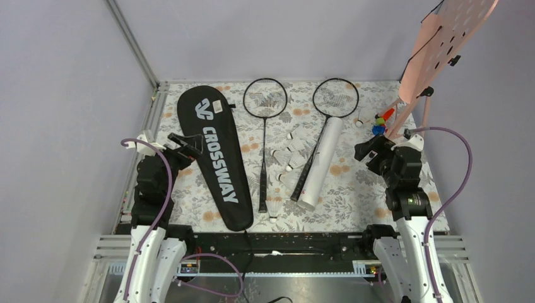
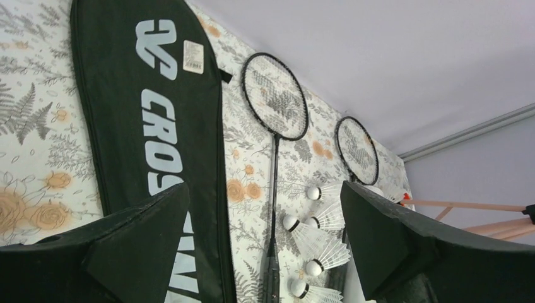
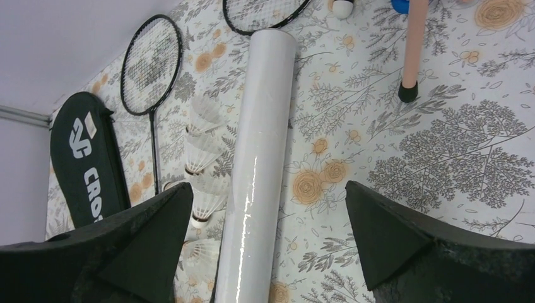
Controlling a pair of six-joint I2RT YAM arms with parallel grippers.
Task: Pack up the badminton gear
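The black CROSSWAY bag lies flat at the left; it also shows in the left wrist view. Two black rackets lie beside it, the left racket and the right racket. Several white shuttlecocks lie between their shafts. The white tube lies along the right racket's shaft, and also shows in the right wrist view. My left gripper is open and empty at the bag's left edge. My right gripper is open and empty, right of the tube.
A pink perforated board on a stand rises at the back right, its leg on the floral cloth. Small coloured toys and one shuttlecock lie at its foot. Grey walls enclose the table.
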